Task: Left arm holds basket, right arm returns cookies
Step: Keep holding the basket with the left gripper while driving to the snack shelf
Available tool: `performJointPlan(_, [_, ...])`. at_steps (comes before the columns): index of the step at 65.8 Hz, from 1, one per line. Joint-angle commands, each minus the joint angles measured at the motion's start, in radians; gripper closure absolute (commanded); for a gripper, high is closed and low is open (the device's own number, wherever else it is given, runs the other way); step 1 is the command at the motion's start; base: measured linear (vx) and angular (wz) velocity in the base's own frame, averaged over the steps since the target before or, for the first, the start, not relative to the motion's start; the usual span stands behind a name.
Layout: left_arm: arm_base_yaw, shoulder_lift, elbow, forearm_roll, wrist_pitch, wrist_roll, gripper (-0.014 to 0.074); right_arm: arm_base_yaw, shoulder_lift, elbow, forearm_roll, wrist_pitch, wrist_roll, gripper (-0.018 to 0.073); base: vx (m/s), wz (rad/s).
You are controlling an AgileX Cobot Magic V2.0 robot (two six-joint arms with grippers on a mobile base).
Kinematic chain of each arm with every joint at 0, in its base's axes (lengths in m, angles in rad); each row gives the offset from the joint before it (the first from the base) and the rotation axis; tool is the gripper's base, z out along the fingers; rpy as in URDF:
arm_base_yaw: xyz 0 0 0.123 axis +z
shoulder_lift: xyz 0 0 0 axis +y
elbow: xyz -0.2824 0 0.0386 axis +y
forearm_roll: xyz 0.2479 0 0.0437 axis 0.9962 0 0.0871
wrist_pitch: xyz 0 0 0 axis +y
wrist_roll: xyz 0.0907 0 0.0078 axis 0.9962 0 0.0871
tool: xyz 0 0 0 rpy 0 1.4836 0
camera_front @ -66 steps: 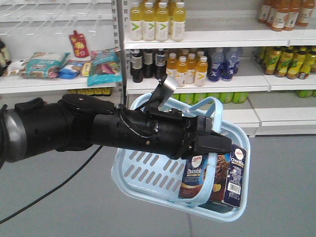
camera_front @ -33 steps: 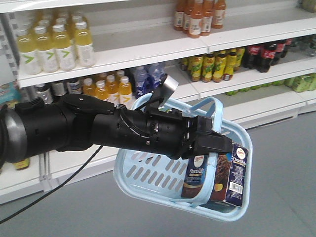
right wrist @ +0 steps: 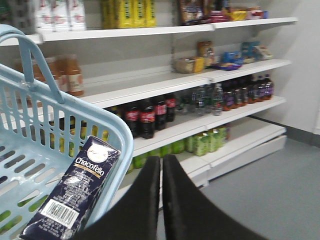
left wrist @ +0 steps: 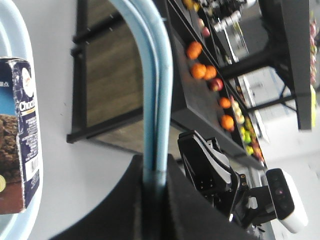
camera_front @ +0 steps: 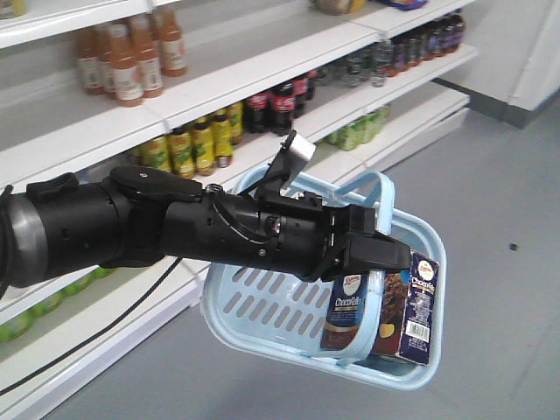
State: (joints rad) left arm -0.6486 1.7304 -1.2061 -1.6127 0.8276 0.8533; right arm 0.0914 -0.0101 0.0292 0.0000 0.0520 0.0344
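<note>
Inside the basket [camera_front: 262, 308], the cookies [camera_front: 418, 308] stand roughly upright in the corner farthest from the arm, a dark navy "Chocofello" box with its white barcode label on the narrow side. From the right wrist view the cookies [right wrist: 75, 195] lean against the basket's [right wrist: 40, 125] slotted wall, the top of the box staying below the rim. The light blue basket hangs in the air, tipped slightly, with both loop handles drawn together overhead. The left gripper [camera_front: 381, 254] is clamped on those handles: in the left wrist view the two blue handle bars [left wrist: 155, 100] run straight down into the gap of the left gripper [left wrist: 152, 172], and the cookies [left wrist: 20, 150] show at the far left edge. The thick black left arm [camera_front: 131, 227] reaches in from the left, level with the basket's rim, a small grey-white tab sticking up near its wrist. The right gripper [right wrist: 161, 167] sits just outside the basket's rim, its two black fingers pressed together with only a thin seam between them and nothing held. Behind it all run white store shelves [camera_front: 262, 74] stocked with cola bottles [camera_front: 280, 101], orange drink bottles [camera_front: 131, 57] and green cans [camera_front: 350, 136], above a grey floor [camera_front: 490, 192].
</note>
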Motion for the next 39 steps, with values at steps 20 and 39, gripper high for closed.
performJointPlan(20, [-0.003,-0.055,-0.041,-0.08,0.051,0.012,0.0603,-0.002,-0.011,0.002,-0.006,-0.07,-0.009,0.0563,0.27,-0.97])
performJointPlan(39, [-0.003,-0.055,-0.041,-0.08,0.051,0.012,0.0603,-0.002,-0.011,0.002,-0.006,-0.07,-0.009,0.0563,0.23,-0.84])
